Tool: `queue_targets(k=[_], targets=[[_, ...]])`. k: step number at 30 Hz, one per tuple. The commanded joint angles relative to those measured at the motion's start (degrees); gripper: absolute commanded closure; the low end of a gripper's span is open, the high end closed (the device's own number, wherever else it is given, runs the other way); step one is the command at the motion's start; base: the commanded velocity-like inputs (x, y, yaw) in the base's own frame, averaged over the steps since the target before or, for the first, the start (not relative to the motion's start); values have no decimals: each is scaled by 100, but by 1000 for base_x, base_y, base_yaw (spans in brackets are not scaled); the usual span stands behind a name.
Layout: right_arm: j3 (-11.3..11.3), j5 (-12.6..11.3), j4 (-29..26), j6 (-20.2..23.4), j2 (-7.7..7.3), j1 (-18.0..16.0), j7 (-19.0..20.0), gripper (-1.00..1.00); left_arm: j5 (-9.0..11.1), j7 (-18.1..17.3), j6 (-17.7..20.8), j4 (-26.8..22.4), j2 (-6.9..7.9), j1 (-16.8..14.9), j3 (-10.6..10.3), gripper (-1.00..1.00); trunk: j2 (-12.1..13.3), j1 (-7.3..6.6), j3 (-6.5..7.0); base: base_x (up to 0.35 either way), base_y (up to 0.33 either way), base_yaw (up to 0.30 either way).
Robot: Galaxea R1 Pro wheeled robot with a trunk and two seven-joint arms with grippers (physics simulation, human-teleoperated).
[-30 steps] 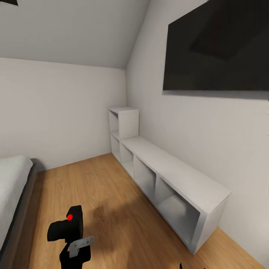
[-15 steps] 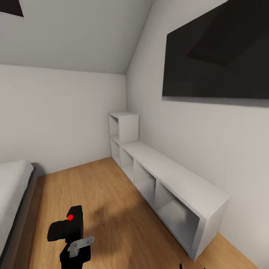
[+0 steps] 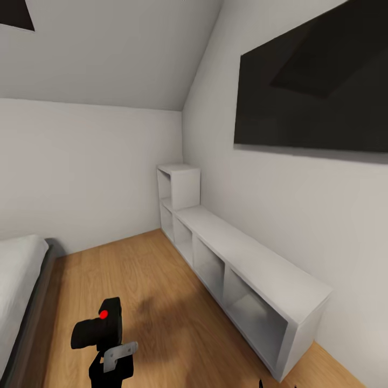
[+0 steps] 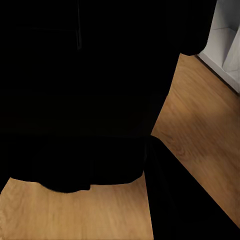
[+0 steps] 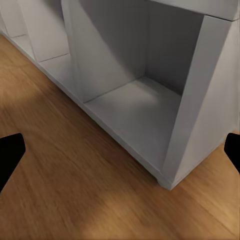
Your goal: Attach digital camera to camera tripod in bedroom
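The digital camera [image 3: 99,327], black with a red round button on top, is held low at the left of the head view. My left gripper [image 3: 111,353] is shut on it from below, and a silver plate sticks out beside the grip. In the left wrist view the camera's dark body [image 4: 75,90] blocks most of the picture. My right gripper [image 5: 120,155] is open above the floor, its black fingertips [image 5: 10,155] far apart, facing a cube of the white shelving [image 5: 130,100]. The camera tripod is out of view.
This is the bedroom. Low white cube shelving [image 3: 253,264] runs along the right wall under a black wall TV [image 3: 312,86]. The grey-framed white bed [image 3: 19,280] lies at the left. Light wood floor [image 3: 156,285] stretches between them.
The whole head view has shifted, with the room sliding slightly down the picture, so the camera moved. The digital camera stays in my left gripper as before.
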Motion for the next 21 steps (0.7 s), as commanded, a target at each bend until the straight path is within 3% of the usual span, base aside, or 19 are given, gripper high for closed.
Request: queue_targets(k=[1, 21], targets=[[-1, 4, -7, -6, 2, 2, -17, -100, 20, 10, -4, -8, 2, -12, -22, 100, 39, -23, 13, 0, 0, 0], [-1, 7, -7, -9, 2, 2, -17, -100, 20, 10, -4, -5, 2, -12, -22, 100, 841, -463, 373, 0, 0, 0]])
